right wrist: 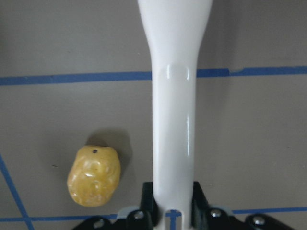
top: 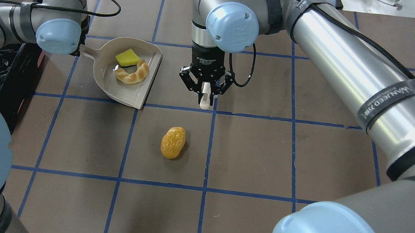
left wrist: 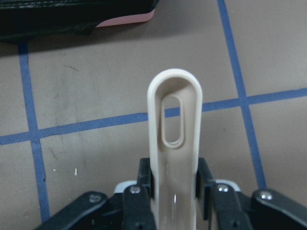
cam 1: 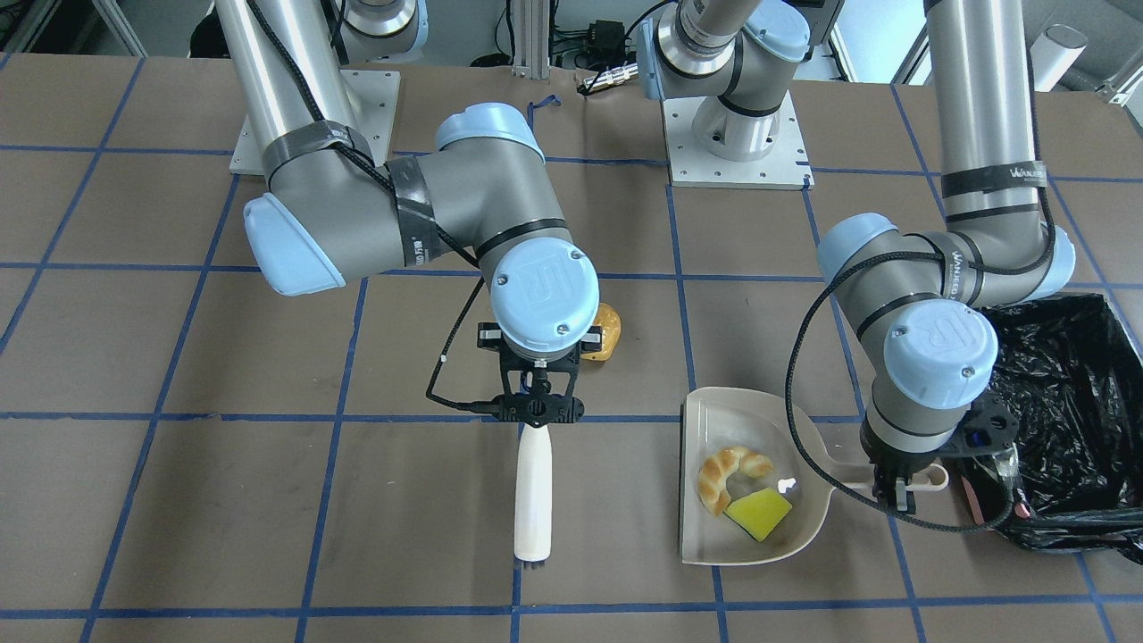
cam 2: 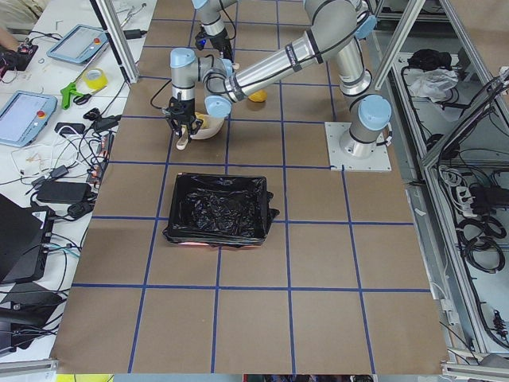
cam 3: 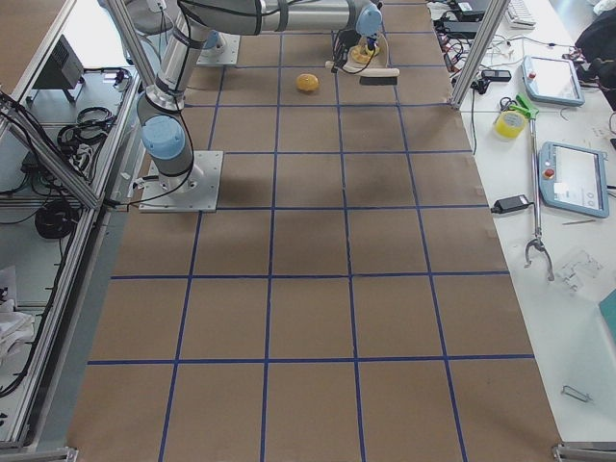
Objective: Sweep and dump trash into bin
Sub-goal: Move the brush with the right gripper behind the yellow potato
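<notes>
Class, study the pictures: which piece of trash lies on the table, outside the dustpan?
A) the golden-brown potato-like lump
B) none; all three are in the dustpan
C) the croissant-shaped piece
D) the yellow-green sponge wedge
A: the potato-like lump lies alone on the table, while the croissant piece and the sponge wedge sit inside the dustpan.

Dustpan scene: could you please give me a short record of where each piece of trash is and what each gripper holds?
left gripper: shut on dustpan handle
right gripper: shut on brush handle
in dustpan: croissant, sponge
on table: potato, outside the dustpan
bin: beside the dustpan handle
</notes>
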Robot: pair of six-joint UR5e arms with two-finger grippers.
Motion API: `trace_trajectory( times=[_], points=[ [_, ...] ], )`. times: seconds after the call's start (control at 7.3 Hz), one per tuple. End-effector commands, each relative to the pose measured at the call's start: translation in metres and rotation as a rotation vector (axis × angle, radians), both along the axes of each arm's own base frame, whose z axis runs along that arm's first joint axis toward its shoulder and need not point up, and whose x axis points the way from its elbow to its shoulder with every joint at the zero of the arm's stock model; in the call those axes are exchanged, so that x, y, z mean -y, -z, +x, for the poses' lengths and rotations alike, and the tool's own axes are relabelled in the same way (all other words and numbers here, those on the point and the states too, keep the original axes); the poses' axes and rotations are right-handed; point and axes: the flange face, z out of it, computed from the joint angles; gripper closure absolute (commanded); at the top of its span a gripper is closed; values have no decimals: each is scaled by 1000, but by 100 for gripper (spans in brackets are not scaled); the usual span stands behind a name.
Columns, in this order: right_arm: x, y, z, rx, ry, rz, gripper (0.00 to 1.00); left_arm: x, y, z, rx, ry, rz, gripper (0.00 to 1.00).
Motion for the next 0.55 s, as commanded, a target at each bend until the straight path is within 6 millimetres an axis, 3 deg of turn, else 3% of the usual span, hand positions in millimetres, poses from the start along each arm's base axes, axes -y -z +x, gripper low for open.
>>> trace_trajectory(
  times=[0.0, 0.41],
  points=[
    [-31, 9, -40, -11, 20, 39, 100, -40, -2, -4, 6, -8, 36, 100],
    [-62, 19, -51, -38, 44, 19, 100, -83, -20, -10, 12, -38, 67, 100]
  ],
)
